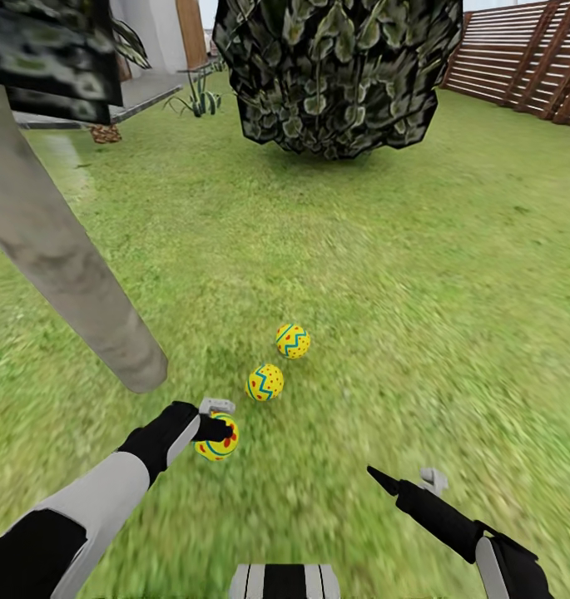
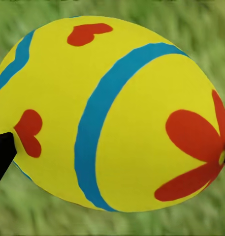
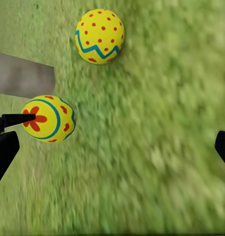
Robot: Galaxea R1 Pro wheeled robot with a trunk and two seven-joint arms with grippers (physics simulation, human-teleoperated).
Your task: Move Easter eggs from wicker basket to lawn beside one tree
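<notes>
Head view: three Easter eggs lie in a short diagonal row on the lawn (image 1: 418,266), just beside the foot of the pale grey tree trunk (image 1: 60,266). The farthest is the zigzag egg (image 1: 293,340); just beside it, nearer the robot, is the dotted egg (image 1: 265,382), yellow with red dots and a blue zigzag band. Nearest is the flower egg (image 1: 218,439), pinched between the two dark fingers of the left end effector (image 1: 218,428).

Left wrist view: the flower egg (image 2: 107,113) shows a blue band, red heart marks and a red flower; a black fingertip (image 2: 1,152) touches it at one side and another at the opposite side, with grass behind. Whether the egg rests on the grass or is held just above it cannot be told.

Right wrist view: the fingers (image 3: 4,147) of the right end effector (image 3: 112,147) are spread wide apart over bare grass, holding nothing; beyond them lie the flower egg (image 3: 50,118) and the dotted egg (image 3: 99,36).

Head view, background: a dark, pale-speckled leafy crown (image 1: 334,75), a brown slatted fence (image 1: 526,58) and a white house wall (image 1: 156,33).
</notes>
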